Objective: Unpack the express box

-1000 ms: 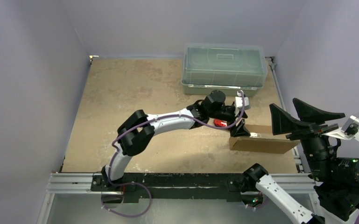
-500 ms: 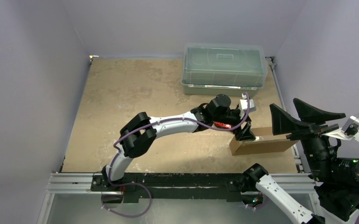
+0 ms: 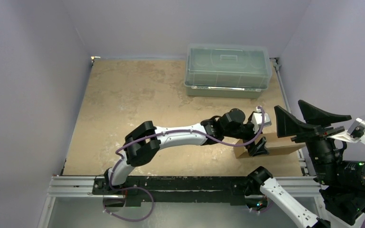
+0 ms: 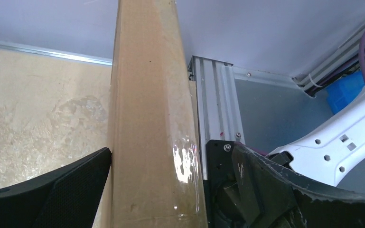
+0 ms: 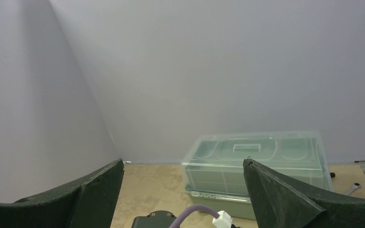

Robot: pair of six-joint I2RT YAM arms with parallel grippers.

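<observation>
Box: the express box [image 3: 280, 145] sits at the near right corner of the desk [image 3: 137, 99]. Its long side runs along the near edge, and its right end is just beside the side rail [image 4: 216, 109].
Left grip: the left arm [image 3: 180, 135] reaches low across the desk. The left jaws are open around the box's left end, one black finger [image 4: 66, 190] on each side of its narrow taped face.
Right grip: the right arm [image 3: 346, 175] stands raised at the right edge. The right jaws are spread wide, grasping nothing, above the box's right end.
Back edge: the plastic bin [image 3: 228, 66] stands against the back wall, well apart from the box.
Room: bare desk surface lies between bin and box and runs out to the left wall.
Near edge: the base rail [image 3: 180, 183] runs close by the box.
</observation>
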